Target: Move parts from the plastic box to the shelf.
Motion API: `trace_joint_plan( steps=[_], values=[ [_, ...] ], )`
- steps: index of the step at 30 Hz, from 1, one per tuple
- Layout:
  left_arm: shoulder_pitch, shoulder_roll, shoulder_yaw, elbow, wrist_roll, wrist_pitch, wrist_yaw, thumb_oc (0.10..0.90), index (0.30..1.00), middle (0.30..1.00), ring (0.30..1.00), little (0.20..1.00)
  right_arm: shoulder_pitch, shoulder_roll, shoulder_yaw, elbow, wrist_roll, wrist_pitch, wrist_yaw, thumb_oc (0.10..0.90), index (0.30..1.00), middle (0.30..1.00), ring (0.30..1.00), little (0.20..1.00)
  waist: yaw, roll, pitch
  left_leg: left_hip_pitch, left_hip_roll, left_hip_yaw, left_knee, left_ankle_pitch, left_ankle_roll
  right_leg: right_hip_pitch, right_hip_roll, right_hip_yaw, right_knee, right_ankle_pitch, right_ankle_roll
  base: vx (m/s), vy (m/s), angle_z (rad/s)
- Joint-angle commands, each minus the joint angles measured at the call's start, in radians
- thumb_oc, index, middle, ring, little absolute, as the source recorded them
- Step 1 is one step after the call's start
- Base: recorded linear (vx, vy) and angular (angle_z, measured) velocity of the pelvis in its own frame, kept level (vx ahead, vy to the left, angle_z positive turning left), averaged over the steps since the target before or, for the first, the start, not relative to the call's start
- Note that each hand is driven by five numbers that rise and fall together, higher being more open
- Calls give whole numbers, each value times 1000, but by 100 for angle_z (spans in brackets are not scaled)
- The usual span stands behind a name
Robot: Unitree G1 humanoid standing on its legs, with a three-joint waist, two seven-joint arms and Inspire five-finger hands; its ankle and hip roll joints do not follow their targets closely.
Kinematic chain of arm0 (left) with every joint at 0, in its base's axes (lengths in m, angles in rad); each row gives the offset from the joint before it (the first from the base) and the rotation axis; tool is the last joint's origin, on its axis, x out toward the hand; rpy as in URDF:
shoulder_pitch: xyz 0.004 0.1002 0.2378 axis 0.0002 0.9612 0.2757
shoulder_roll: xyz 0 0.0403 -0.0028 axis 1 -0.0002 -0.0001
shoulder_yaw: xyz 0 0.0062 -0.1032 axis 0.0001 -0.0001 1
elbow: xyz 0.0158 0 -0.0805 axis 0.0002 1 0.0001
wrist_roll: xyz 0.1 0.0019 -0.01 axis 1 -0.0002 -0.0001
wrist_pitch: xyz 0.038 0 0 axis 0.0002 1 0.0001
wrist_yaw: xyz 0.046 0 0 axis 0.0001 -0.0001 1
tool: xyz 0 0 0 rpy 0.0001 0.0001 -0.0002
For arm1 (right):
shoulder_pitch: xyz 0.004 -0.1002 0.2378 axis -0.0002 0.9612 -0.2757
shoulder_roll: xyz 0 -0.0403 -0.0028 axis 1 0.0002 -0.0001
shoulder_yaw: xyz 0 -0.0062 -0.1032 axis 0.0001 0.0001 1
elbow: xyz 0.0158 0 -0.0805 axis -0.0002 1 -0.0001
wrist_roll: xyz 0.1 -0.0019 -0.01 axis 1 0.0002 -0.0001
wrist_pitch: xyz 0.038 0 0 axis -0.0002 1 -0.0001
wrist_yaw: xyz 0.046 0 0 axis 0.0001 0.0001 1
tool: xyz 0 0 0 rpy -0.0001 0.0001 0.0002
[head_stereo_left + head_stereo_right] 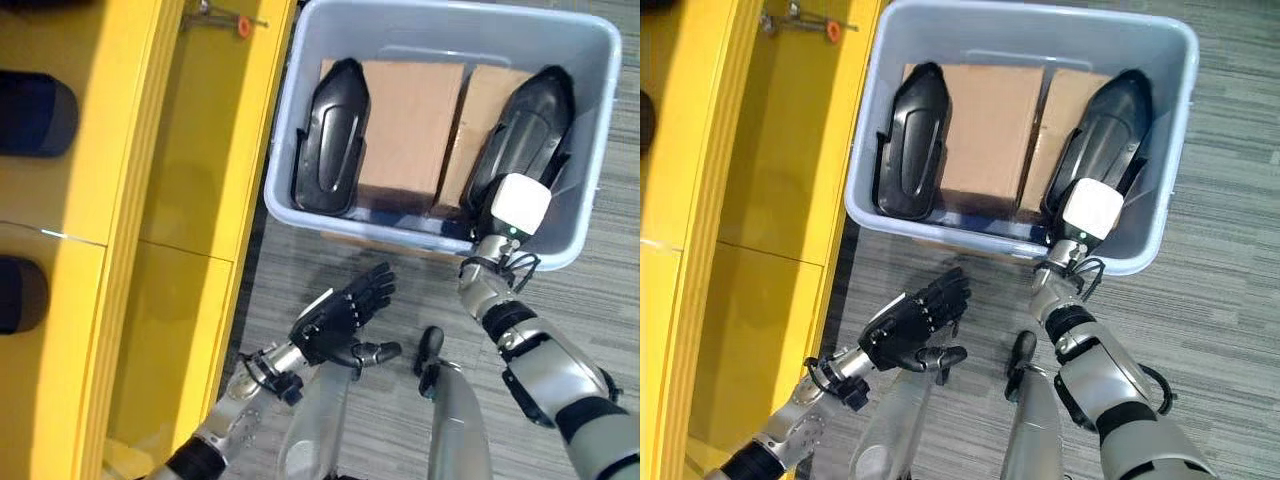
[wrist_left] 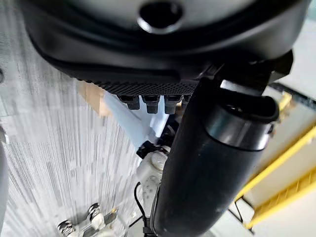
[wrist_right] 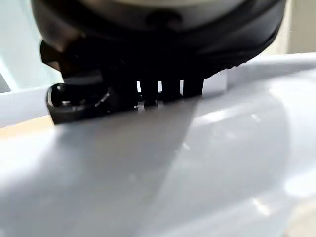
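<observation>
The right hand (image 1: 519, 205) is reaching over the near rim of the plastic box (image 1: 300, 90), at the right black part (image 1: 525, 120); its fingers are nearly closed. The left hand (image 1: 345, 315) is hovering over the floor, fingers straight. Another black part (image 1: 330, 135) is lying left in the box, beside the yellow shelf (image 1: 190, 200)

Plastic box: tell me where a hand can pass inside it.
Inside the plastic box, the free patch is the cardboard floor between the left black part and the right black part. The near right corner is crowded: the right hand reaches over the rim there. The left hand hangs outside over carpet.
</observation>
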Motion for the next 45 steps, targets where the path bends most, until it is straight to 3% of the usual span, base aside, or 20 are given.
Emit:
trace_joint_plan(
  steps=[1,6,11,16,21,24,31,38,45],
  values=[
    [-39,-2,32,-96,-61,-59,-90,900,1000,1000,1000,1000,23,-128,16,-124,-77,8,39,400,300,300,300,300,-30,9,56,104,-29,32,-44,-76,29,102,16,-23,-66,31,-2,-23,-48,-12],
    [-4,28,82,-115,-59,-34,-127,900,1000,1000,1000,1000,22,-226,6,-328,-227,-32,72,400,300,300,300,300,-45,-34,55,214,-18,34,-62,-94,28,215,23,0,-112,36,9,1,-55,-11],
    [41,39,106,-120,-86,-23,-165,900,1000,1000,1000,1000,85,-299,-36,-597,-295,-95,106,400,300,300,300,300,-74,-69,-4,310,-8,27,-89,-112,21,319,31,24,-176,43,13,68,-26,-16],
    [100,28,136,-91,-84,-28,-190,900,1000,1000,1000,1000,196,-279,-94,-803,-314,-128,175,400,300,300,300,300,-96,-102,-96,404,-3,23,-127,-123,14,432,33,36,-268,57,16,112,-47,-14],
    [135,12,161,-68,-117,11,-238,900,1000,1000,1000,1000,261,-241,-121,-908,-281,-208,240,400,300,300,300,300,-105,-121,-170,475,6,18,-164,-125,7,522,37,42,-335,69,19,65,-49,-3],
    [149,0,162,-53,-100,10,-250,900,1000,1000,1000,1000,287,-231,-121,-932,-277,-216,260,400,300,300,300,300,-107,-125,-193,493,11,15,-173,-122,4,540,37,42,-345,72,19,61,-32,0],
    [180,-13,164,-38,-72,3,-236,900,1000,1000,1000,1000,396,-185,-93,-958,-206,-308,262,400,300,300,300,300,-107,-134,-269,540,27,2,-205,-115,-6,604,38,24,-376,66,15,18,-54,2],
    [211,-25,201,-28,-84,-27,-162,900,1000,1000,1000,1000,474,-148,-88,-1026,-84,-400,270,400,300,300,300,300,-97,-131,-286,553,40,-29,-200,-112,-16,634,43,-5,-357,33,-5,-71,-70,-2],
    [262,-52,234,-21,-64,-64,-158,900,1000,1000,1000,1000,484,-116,-70,-1062,-61,-405,298,400,300,300,300,300,-47,-143,-270,512,59,-117,-201,-64,-42,654,78,-23,-348,9,-37,-73,-150,18]
  ],
)
